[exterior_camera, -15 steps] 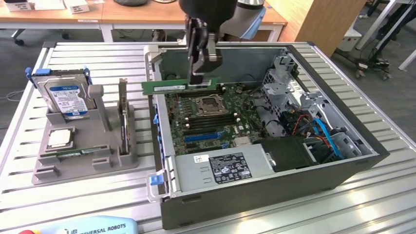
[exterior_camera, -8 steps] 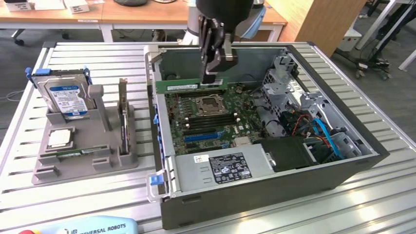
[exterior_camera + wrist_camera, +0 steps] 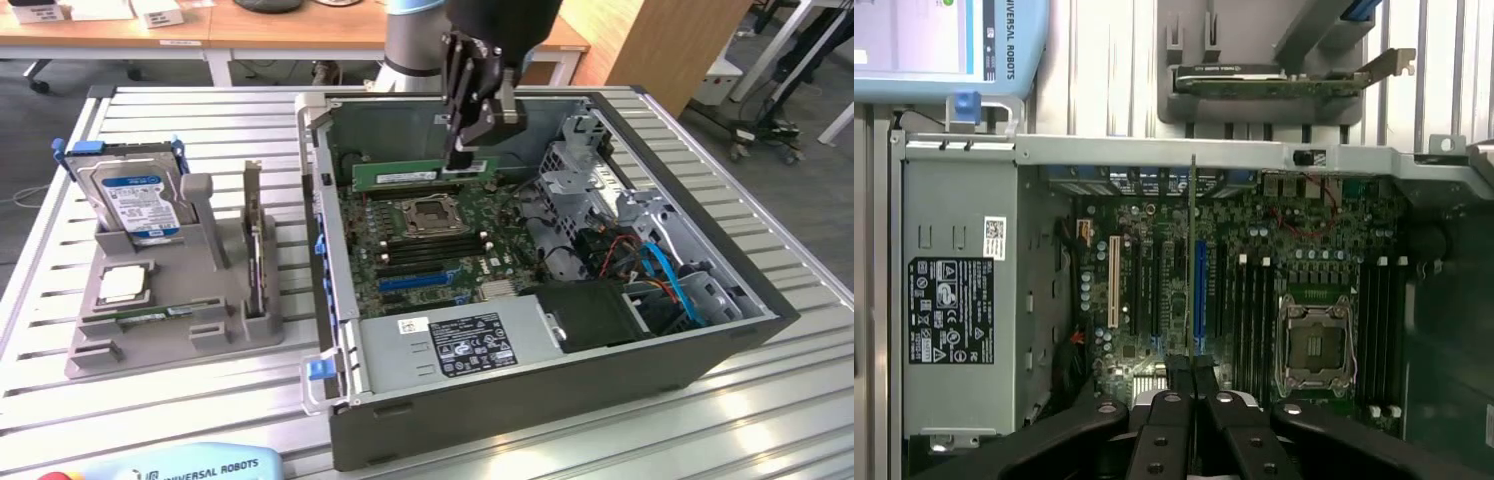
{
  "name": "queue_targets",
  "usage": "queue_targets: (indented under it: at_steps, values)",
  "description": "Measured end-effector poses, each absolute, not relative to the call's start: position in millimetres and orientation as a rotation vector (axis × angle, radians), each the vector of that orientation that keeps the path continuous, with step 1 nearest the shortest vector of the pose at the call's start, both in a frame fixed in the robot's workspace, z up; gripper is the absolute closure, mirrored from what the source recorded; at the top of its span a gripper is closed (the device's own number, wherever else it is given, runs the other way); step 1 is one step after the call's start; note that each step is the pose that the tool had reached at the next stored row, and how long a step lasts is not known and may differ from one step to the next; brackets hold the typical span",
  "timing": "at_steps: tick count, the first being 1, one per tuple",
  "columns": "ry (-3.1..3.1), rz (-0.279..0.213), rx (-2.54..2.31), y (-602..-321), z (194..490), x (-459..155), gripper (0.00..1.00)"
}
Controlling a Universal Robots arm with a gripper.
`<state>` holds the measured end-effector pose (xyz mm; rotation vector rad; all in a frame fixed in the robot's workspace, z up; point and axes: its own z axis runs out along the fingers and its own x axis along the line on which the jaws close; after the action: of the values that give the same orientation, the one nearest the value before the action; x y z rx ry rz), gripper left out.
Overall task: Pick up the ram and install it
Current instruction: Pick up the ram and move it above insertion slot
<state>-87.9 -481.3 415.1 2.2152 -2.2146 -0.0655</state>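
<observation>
Slatted metal bench (image 3: 160, 120) carrying an open computer case (image 3: 747, 310), with wooden desks behind it.

In the upper middle of the exterior view, the arm's dark fingers (image 3: 463, 150) point straight down. They are closed on the ram (image 3: 400, 174), pinching it near its end on the exterior view's right. The ram hangs on edge over the far part of the motherboard (image 3: 400, 215), close to the case's back wall and apart from the board below.

The step in hand looks like the carry to the board: the ram is picked up but not yet seated. In the wrist view the ram appears as a thin line running out from between the fingers, parallel to the dark memory slots (image 3: 1254, 300) beside the processor socket (image 3: 1314, 340).

Seating it would likely call for lining its lower edge up over one slot, keeping it upright, and pressing evenly. The grip sits off-centre, so the free end may tip.

The ram is a long, narrow, thin green stick, level from end to end, with a pale label strip on its face. Its chips are too small to make out.

Further out, a grey power supply (image 3: 461, 340) sits at the case's near edge. On the exterior view's left, a grey holder (image 3: 174, 330) carries a hard drive (image 3: 134, 200).
</observation>
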Motion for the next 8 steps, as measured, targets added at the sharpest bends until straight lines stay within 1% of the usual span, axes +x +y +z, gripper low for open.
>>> queue_targets:
  at_steps: [8]
  values:
    - [-2.214, -0.066, 2.215, -481, 415, -64, 0.89]
